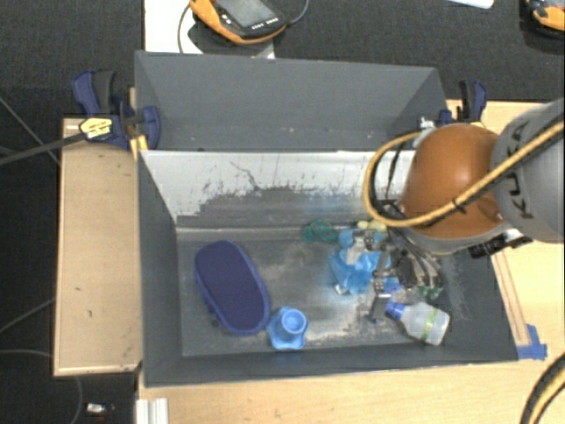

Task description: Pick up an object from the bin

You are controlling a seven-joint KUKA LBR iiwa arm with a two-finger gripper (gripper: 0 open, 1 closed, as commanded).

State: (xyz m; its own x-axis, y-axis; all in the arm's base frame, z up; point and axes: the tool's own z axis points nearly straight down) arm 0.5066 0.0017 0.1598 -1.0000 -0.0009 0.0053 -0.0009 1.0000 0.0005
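claw is hanging low at the right end of the bin, grip state: cannot tell | sitting between crumpled light-blue piece and pale bottle, likely because both are lying closest | dark-blue oval case and small blue cup are lying apart, leftward
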